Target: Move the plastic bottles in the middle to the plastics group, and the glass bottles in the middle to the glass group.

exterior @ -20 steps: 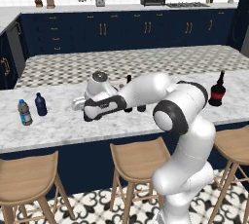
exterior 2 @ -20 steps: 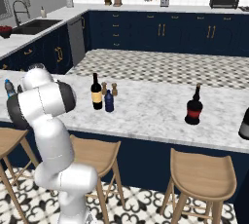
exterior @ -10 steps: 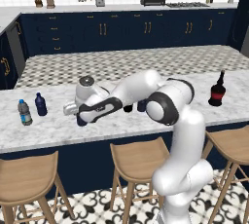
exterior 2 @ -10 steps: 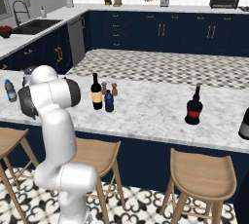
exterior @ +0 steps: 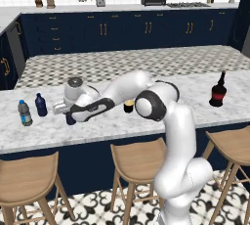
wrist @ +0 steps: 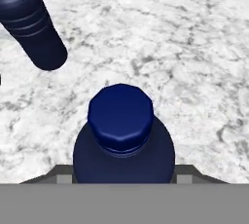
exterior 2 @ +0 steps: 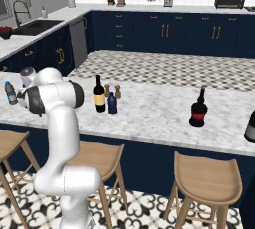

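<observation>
My hand [exterior: 68,113] is out over the left part of the marble bench [exterior: 146,121], low above the stone, with a navy bottle [wrist: 124,142] caught in it. In the hand view its blue cap and shoulders sit right at the bottom, dead centre, and the grey fingertips show on either side of the bottle, pressed to its sides. From the left base view the bottle's dark base [exterior: 71,120] hangs just under my wrist, close to the bench top; whether it touches the stone I cannot tell.

Near it to the left stands the plastics group: the clear water bottle [exterior: 24,113] with its blue cap and label, and just beside that a small navy bottle [exterior: 41,104], upright. That same small bottle shows at the upper left of the hand view [wrist: 29,21], apart from the one I hold.

In the right base view the middle of the bench holds the tall wine bottle [exterior 2: 98,94] with the tan label, and touching or nearly touching its right side the second navy bottle [exterior 2: 111,103] — both upright, with two small brown shakers [exterior 2: 117,91] just behind them. Well off to the right stands the squat red-labelled bottle [exterior 2: 198,108] of the glass group, alone.
</observation>
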Controlling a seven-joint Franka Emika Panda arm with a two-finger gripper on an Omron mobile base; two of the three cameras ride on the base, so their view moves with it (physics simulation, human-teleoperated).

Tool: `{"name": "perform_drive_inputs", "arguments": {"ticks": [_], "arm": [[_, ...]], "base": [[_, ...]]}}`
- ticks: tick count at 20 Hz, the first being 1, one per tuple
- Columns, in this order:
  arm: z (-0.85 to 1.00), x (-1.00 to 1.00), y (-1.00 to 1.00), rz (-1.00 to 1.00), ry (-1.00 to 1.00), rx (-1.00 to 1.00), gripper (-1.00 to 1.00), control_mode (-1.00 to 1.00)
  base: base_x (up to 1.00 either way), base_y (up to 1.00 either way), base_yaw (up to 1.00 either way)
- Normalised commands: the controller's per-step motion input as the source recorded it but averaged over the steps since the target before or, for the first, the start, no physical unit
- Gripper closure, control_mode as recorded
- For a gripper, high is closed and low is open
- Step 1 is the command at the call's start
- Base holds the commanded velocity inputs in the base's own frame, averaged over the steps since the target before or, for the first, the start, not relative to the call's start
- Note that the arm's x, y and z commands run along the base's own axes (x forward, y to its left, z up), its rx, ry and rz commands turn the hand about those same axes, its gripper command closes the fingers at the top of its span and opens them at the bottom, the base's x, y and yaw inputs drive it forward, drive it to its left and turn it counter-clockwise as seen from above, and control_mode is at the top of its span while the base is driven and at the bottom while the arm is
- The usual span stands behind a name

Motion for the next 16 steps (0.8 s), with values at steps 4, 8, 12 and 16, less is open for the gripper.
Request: {"name": "perform_drive_inputs", "arguments": {"ticks": [4, 8, 12, 16], "arm": [[0.0, 0.56, 0.36, 0.0, 0.0, 0.0, 1.0, -1.0], [0.0, 0.48, 0.4, 0.0, 0.0, 0.0, 1.0, -1.0], [-0.29, 0.06, 0.24, 0.06, 0.0, 0.0, 1.0, -1.0], [-0.51, -0.68, -0.48, 0.02, -0.06, 0.06, 1.0, -1.0]], "base": [[0.0, 0.0, 0.0], [0.0, 0.0, 0.0], [0.0, 0.0, 0.0], [0.0, 0.0, 0.0]]}}
